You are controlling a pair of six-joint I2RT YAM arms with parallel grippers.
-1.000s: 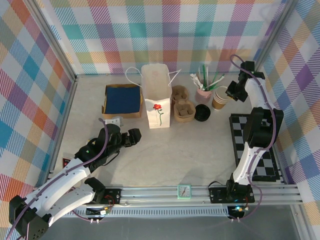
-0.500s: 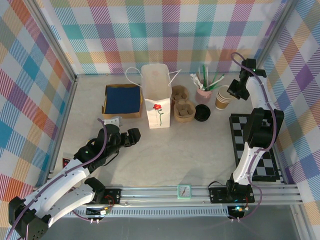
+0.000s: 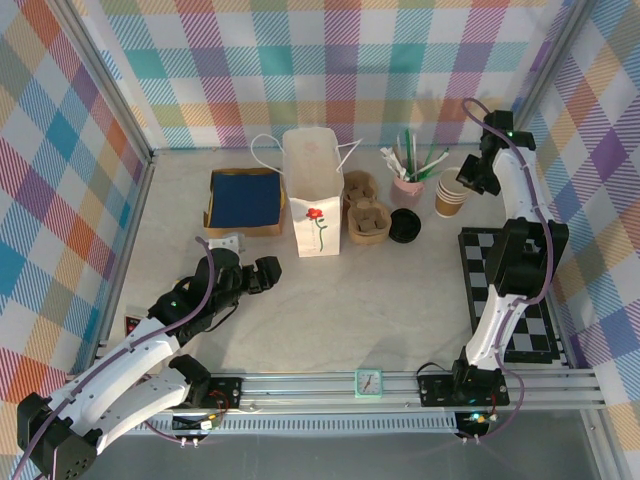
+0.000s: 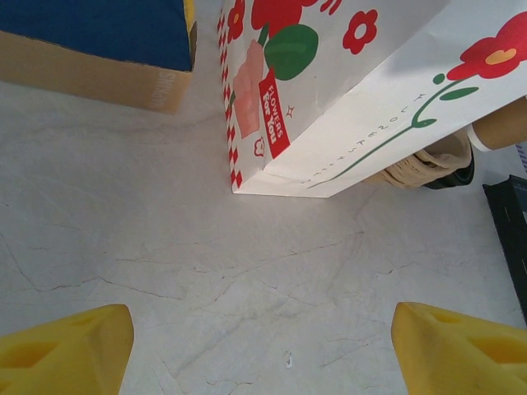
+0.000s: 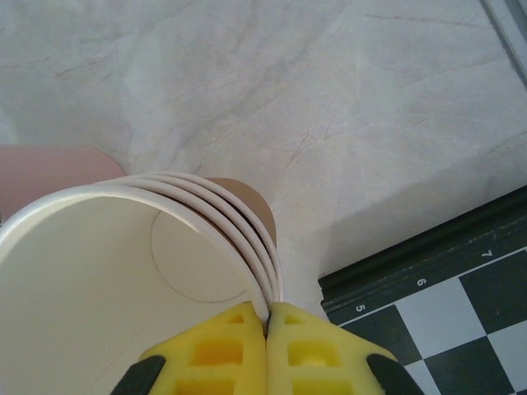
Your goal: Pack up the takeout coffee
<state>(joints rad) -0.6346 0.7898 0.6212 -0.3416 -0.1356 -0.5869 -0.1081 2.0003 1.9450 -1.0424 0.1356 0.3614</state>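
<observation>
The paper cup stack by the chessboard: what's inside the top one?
Nothing visible: the top cup shows bare white wall and bottom; lower cups show only rims. The right gripper, shut on the rim, hides the near edge.

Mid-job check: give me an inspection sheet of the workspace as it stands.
Surface: pale marble-look table, nothing spilled seen.
Job's things: takeout coffee right of cup tray; flowered bag standing open.
Clutter: blue box, pink straw holder, chessboard, small clock on front rail.
Grippers: left gripper open above table; right gripper shut on paper cup stack rim.
Cables: purple cable along left arm.
Surroundings: plaid walls.
</observation>
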